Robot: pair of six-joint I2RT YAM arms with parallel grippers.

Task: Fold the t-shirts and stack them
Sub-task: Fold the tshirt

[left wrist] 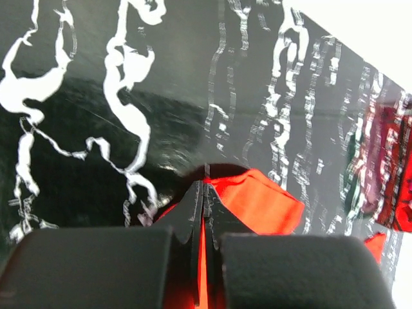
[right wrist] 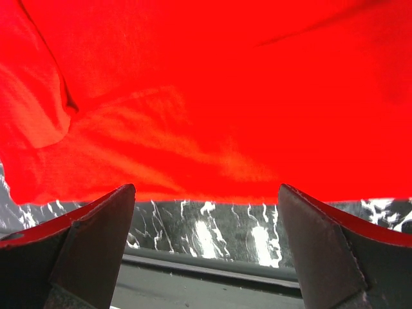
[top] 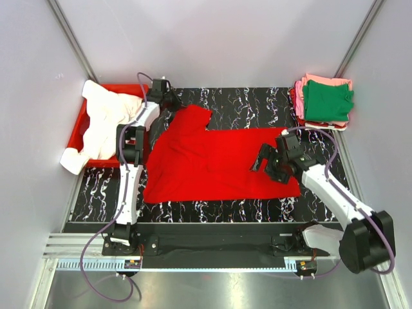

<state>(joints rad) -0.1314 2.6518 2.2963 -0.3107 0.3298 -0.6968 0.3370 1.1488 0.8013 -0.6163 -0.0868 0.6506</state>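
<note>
- Red t-shirt (top: 212,167) is lying spread out flat on the black marbled mat (top: 244,100), mid-table, between the two arms. One sleeve is sticking out toward the far left.
- Left gripper (top: 172,100) is reaching down at that far-left sleeve. Its jaws are pressing fully together, and the left wrist view is showing a thin fold of the red cloth pinched between them, right at the mat surface.
- Right gripper (top: 262,161) is sitting over the shirt's right side with its jaws standing wide apart, gripping nothing. In the right wrist view an edge of the red cloth is running across between the two fingers (right wrist: 96,244), with mat showing below it. Can't tell if the tips are touching the cloth.
- Folded stack (top: 302,109) is sitting at the far-right corner of the mat, well apart from the spread shirt. A green t-shirt (top: 329,102) is lying on top, a pink t-shirt (top: 325,81) is showing under it, and red and pale edges are peeking out lower down.
- Red bin (top: 119,88) is sitting at the far left, on the corner of the mat. A cream t-shirt (top: 112,119) is heaping over it unfolded, and white cloth (top: 72,161) is spilling over its near rim.
</note>
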